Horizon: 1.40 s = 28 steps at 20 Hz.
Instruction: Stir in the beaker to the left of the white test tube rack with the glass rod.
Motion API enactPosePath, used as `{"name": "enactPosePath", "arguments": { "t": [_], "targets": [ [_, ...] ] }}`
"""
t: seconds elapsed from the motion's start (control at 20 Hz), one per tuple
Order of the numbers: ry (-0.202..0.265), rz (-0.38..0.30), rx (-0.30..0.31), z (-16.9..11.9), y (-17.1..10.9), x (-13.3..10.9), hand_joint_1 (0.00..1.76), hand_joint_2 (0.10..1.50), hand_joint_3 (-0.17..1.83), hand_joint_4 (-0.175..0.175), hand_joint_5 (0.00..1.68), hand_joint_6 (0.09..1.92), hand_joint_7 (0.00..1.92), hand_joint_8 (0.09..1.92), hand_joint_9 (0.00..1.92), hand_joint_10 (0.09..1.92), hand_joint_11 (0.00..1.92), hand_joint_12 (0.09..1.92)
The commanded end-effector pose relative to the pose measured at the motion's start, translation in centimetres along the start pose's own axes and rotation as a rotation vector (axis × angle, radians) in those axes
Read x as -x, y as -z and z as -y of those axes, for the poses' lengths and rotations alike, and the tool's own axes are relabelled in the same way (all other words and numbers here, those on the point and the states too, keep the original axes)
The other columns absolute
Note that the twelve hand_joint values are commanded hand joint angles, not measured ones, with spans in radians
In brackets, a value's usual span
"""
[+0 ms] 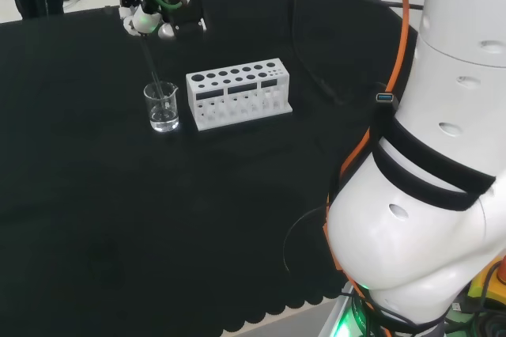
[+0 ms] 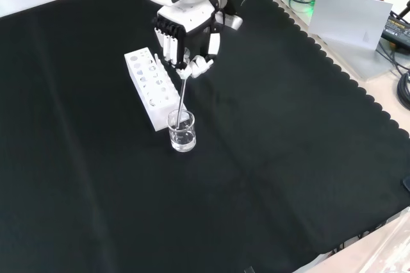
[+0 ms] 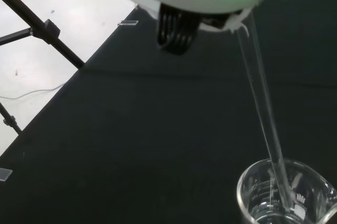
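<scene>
One beaker (image 1: pixel 162 107) stands on the black-clothed surface (image 1: pixel 118 218), just left of the white test tube rack (image 1: pixel 239 93) in the head view; in the front view it sits in front of the rack's near end, close beside it. The glass rod (image 2: pixel 182 97) slants down from the hand (image 2: pixel 186 36) into the beaker, lower end inside the glass. The hand hangs above and behind the beaker in the front view, fingers (image 2: pixel 170 45) curled with the rod pinched at their tips beside the thumb.

Head view: hand at top left, rod reads as a thin dark line, rack holes visible from above. The arm's big white links fill the right side there and cover part of the surface.

Front view: shows fingers and rod top most clearly; the rod is faint against the cloth.

Wrist view: rod is close and large, running into the beaker's open mouth, tip near the bottom, some clear liquid in the beaker. The beaker is cut off at the frame edge. A blurred white part of the hand with a green glow covers the rod's upper end, so the grip point is hidden here.

Liquid level is hard to make out in the head and front views.
</scene>
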State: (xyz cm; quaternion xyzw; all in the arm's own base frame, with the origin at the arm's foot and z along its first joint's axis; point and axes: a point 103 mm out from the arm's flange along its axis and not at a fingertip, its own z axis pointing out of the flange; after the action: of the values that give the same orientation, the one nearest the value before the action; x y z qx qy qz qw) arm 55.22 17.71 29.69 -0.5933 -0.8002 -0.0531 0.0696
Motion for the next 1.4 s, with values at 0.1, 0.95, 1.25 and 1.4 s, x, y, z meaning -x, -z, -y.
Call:
{"name": "enactPosePath", "arguments": {
  "t": [0.1, 0.95, 1.25, 1.4],
  "targets": [
    [0.005, 0.003, 0.006, -0.1, -1.0, 1.3, 1.33, 0.57, 0.86, -0.175, 1.24, 0.58, 1.27, 1.02, 1.64, 0.74, 1.66, 0.63],
    [-0.005, -0.014, 0.002, 3.8, -0.8, 0.3, 1.33, 0.56, 0.88, -0.175, 1.25, 0.59, 1.28, 1.02, 1.64, 0.75, 1.66, 0.63],
    [0.011, -0.031, -0.001, 3.6, -1.1, -1.2, 1.33, 0.55, 0.89, -0.175, 1.26, 0.58, 1.28, 1.02, 1.64, 0.74, 1.65, 0.63],
    [0.025, -0.038, -0.003, 2.4, -1.3, -1.5, 1.33, 0.55, 0.89, -0.175, 1.26, 0.57, 1.29, 1.01, 1.64, 0.74, 1.65, 0.63]
  ]
}}
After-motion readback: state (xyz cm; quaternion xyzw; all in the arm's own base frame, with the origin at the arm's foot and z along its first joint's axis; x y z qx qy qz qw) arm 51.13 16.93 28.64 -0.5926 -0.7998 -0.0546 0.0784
